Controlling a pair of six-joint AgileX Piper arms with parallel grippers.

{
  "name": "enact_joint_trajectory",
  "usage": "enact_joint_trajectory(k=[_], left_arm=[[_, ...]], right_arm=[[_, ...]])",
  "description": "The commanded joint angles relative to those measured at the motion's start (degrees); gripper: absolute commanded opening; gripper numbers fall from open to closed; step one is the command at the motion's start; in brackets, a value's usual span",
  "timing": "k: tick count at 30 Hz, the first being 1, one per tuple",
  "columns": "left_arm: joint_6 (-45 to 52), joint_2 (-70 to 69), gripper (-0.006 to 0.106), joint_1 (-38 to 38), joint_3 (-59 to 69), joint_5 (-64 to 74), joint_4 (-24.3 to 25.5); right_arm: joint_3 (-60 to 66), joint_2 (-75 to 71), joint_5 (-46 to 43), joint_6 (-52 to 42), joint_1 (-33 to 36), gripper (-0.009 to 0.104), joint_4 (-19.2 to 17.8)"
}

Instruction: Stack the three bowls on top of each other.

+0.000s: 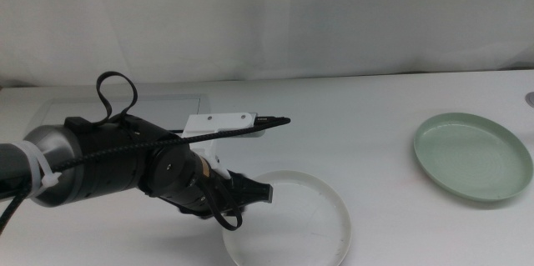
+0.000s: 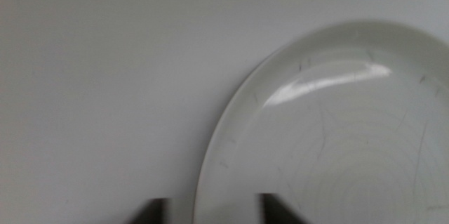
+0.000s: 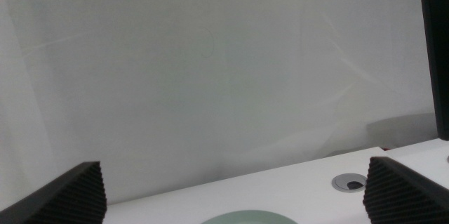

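The cream-white bowl [image 1: 292,220] lies at the front middle of the table. My left gripper [image 1: 248,198] reaches in from the left and is at its left rim. In the left wrist view the bowl [image 2: 337,147] fills the right of the frame, and my two jaw tips stand apart on either side of its rim, open and not gripping. The pale mint green bowl [image 1: 472,156] lies alone at the right. My right gripper [image 3: 235,196] is open and empty above the table, out of the middle view; the green bowl's rim [image 3: 247,217] just shows below it. The grey bowl is not in view.
A flat white rectangular panel [image 1: 125,109] lies at the back left, partly behind my left arm. A round cable hole [image 3: 349,180] is in the table near the right edge. A white curtain closes off the back.
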Motion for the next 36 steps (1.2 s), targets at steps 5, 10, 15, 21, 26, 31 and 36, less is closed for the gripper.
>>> enact_joint_trajectory(k=[5,10,15,21,26,31,36], left_arm=[[0.0,-1.2,0.091,-0.4,0.0,-1.7,-0.4],[0.1,-6.2,0.091,-0.4,0.0,-4.4,3.3],[0.1,-16.8,0.092,3.0,0.0,-6.0,10.6],[2.5,-31.3,0.09,17.2,0.1,-3.2,14.7],[7.1,-45.8,0.017,29.3,4.5,-1.2,14.6],[9.3,-61.7,-0.001,32.1,16.3,-2.8,14.6],[9.1,-74.7,-0.001,32.1,28.3,-4.3,14.6]], right_arm=[[2.1,-0.1,-0.3,0.5,-0.1,0.103,0.1],[2.1,-0.1,-0.3,0.6,-0.1,0.103,0.1],[2.1,-0.1,-0.3,1.0,-0.1,0.103,0.1],[1.6,-0.1,-0.2,1.0,-0.1,0.103,0.5],[-1.8,-0.1,1.6,1.0,-0.1,0.103,1.5],[-9.1,-0.1,10.5,0.6,-0.1,0.102,1.5],[-22.5,1.7,26.7,-2.9,-0.1,0.101,0.0]])
